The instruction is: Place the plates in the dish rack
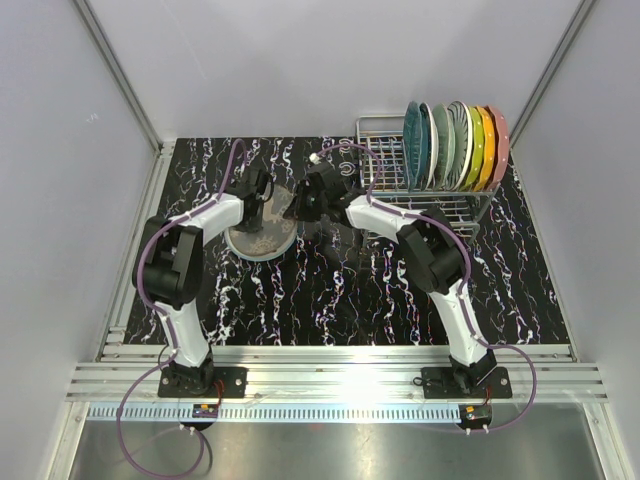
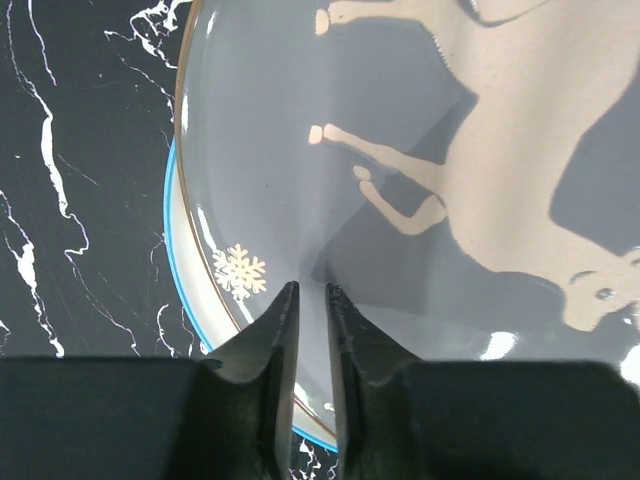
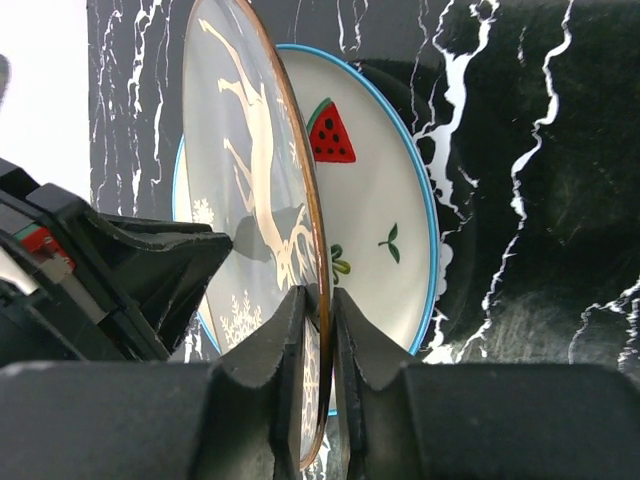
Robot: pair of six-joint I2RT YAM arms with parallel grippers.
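One-arm hold: the left end effector [image 2: 310,290] is empty at the face and the right end effector [image 3: 318,292] clamps the rim of the reindeer plate [image 3: 250,180]. It is tilted on edge over the watermelon plate [image 3: 375,235] on the counter [image 1: 330,290], apart from the dish rack [image 1: 385,172]. A push from the left arm could twist it loose, and a drop would likely chip both.

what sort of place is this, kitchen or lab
Likely a robot test cell, not a kitchen: bare grey panel walls, two arms bolted to an aluminium rail, one dish rack on a marbled tabletop.
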